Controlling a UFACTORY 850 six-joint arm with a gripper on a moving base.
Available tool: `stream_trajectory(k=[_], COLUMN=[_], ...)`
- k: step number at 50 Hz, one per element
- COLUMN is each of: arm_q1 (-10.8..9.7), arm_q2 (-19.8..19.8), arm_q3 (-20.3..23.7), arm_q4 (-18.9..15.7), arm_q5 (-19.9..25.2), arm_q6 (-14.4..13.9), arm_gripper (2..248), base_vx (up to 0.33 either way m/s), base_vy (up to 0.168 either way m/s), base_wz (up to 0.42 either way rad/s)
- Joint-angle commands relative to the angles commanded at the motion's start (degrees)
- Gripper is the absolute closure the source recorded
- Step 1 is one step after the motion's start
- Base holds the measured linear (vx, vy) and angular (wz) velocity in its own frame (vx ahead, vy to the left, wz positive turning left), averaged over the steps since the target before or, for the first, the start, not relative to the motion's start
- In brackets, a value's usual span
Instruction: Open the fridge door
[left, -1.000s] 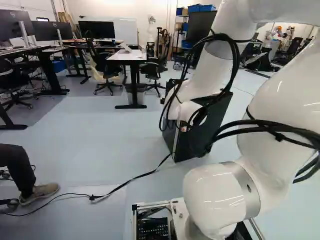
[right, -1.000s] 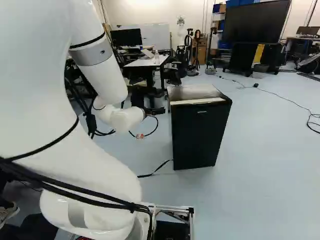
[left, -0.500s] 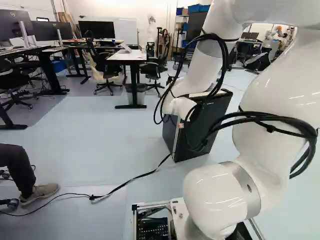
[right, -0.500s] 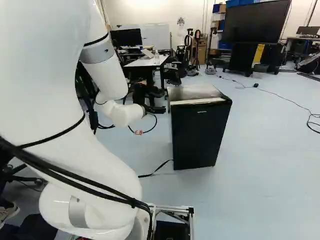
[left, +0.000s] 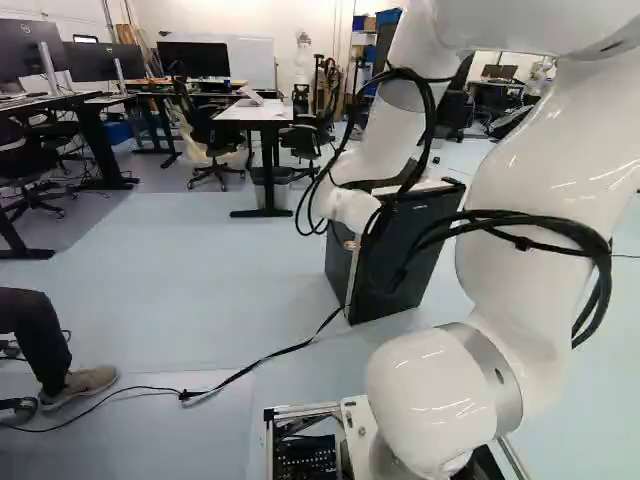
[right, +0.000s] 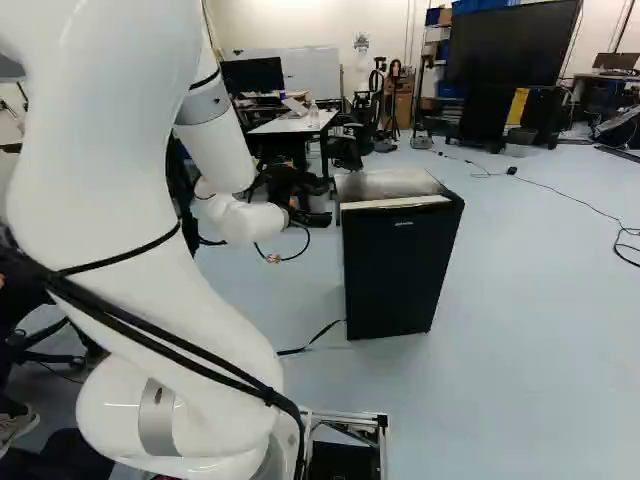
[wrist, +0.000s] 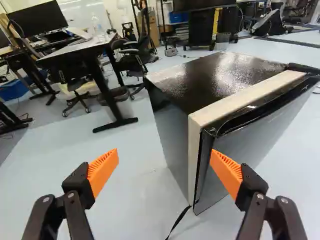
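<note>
Fridge (right: 385, 185) upright on the floor (right: 540, 330), and its door (right: 400, 280) looks closed, the dark front lying flat ahead of the pale edge strip (wrist: 195, 150). Here's the claw (wrist: 164, 153), spread wide, nothing gripped, just off the near upright edge of that door! One orange pad (wrist: 227, 172) overlaps the dark front in the wrist view, the other (wrist: 103, 171) hangs out over bare floor beside the cabinet; whether the nearer one touches, I can't tell. So the step in hand, as I judge it, is lining up on that edge, and the whole pull is to come. What does it call for? Depth first: ease in until a fingertip sits level with the seam between strip and door, low enough to clear the rim of the top, then work the tip behind the door's edge, not against its face. Press on the front and you only seal it tighter! Once hooked, a small, firm tug should break the seal, and from there the wrist must swing on an arc around the far edge, if the hinge is indeed over there; haul straight back and the tip could slip off, or the light-looking cabinet could slide or tip. And mind the black cord (wrist: 177, 221) by its foot, all the way through!
</note>
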Motion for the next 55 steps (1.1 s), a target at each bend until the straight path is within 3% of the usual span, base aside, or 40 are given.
stream_trajectory(k=[17,55], arm_q1=[1.15,1.17], arm_q2=[-3.74,-11.83], arm_q3=[-2.09,-5.14], arm_q4=[6.85,22.73], arm_q5=[0.0,0.0], arm_q6=[0.0,0.0], arm_gripper=[3,3], base_vx=[0.0,0.0], base_vy=[0.0,0.0], base_wz=[0.0,0.0])
